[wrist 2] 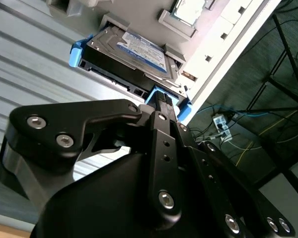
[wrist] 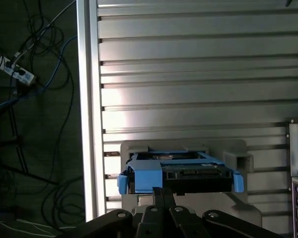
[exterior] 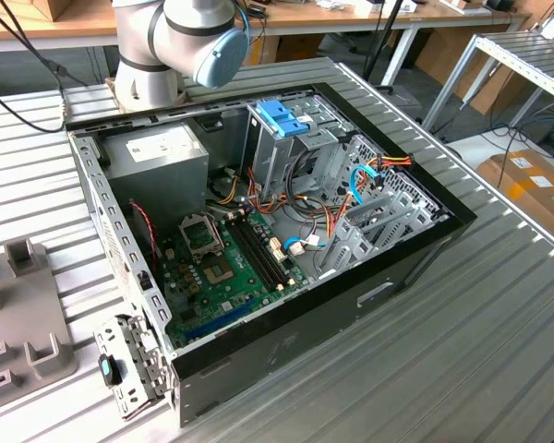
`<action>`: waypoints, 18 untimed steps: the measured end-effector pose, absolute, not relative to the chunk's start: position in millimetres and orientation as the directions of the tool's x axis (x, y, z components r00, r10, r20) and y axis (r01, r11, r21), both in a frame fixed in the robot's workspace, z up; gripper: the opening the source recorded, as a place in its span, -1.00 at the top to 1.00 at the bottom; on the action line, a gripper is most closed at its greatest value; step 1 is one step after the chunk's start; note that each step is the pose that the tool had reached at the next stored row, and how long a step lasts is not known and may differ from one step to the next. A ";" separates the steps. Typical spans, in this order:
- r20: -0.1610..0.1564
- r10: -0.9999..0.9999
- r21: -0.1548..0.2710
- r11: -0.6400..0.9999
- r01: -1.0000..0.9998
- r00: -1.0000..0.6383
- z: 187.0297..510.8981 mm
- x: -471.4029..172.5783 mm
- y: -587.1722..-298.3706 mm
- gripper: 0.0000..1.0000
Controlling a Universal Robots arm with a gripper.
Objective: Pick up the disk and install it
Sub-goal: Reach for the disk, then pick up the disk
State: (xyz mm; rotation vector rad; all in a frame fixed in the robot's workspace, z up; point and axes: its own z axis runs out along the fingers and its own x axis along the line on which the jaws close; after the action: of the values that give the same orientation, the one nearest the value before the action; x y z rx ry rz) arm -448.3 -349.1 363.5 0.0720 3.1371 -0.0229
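The disk point(wrist 2: 134, 47) is a grey metal drive with a blue-and-white label and blue side rails. It sits in a grey holder point(wrist: 236, 153) on the slatted table, and both wrist views show it. My gripper point(wrist 2: 162, 99) hangs close over the disk's point(wrist: 188, 173) near end. Its two black fingers are pressed together, and their tips are still above the blue rail point(wrist: 146, 176). I cannot tell whether anything is pinched between them. In the first wrist view the gripper point(wrist: 162, 191) sits just in front of that rail.
In the exterior view the open computer case point(exterior: 388, 277) lies on the table, with the green motherboard point(exterior: 212, 268), a grey power supply box point(exterior: 157, 161) and a metal cage topped by a blue latch point(exterior: 282, 115). The table edge point(wrist: 89, 99) runs beside the holder, with floor cables point(wrist: 30, 74) beyond it.
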 end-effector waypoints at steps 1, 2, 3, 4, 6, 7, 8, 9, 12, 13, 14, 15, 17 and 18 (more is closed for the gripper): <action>-0.004 0.046 -0.015 0.999 0.046 -0.999 363.5 -448.3 -349.1 0.79; -0.004 0.046 -0.015 0.999 0.046 -0.999 363.5 -448.3 -349.1 0.79; -0.004 0.046 -0.015 0.999 0.046 -0.999 363.6 -448.3 -349.0 0.79; -0.004 0.046 -0.015 0.999 0.046 -0.999 363.5 -448.3 -349.0 0.79; -0.004 0.046 -0.015 0.999 0.046 -0.999 363.5 -449.6 -348.9 0.79; -0.004 0.046 -0.015 0.999 0.046 -0.999 363.5 -449.6 -348.9 0.79; -0.004 0.046 -0.015 0.999 0.046 -0.999 363.5 -450.7 -348.9 0.79; -0.004 0.046 -0.015 0.999 0.046 -0.999 363.5 -451.8 -348.9 0.79; -0.004 0.046 -0.015 0.999 0.046 -0.999 363.5 -452.0 -348.9 0.79; -0.004 0.046 -0.015 0.999 0.046 -0.999 363.5 -452.0 -348.9 0.79; -0.004 0.046 -0.015 0.999 0.046 -0.999 363.5 -452.1 -348.9 0.79; -0.004 0.046 -0.015 0.999 0.046 -0.999 363.5 -452.1 -348.9 0.79; -0.004 0.043 -0.015 0.999 0.043 -0.999 363.5 -452.1 -348.9 0.79; -0.004 0.041 -0.015 0.999 0.041 -0.999 363.5 -452.1 -348.9 0.79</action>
State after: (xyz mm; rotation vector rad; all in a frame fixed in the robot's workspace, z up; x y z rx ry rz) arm -452.1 -348.9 363.5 0.0651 3.1374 -0.0230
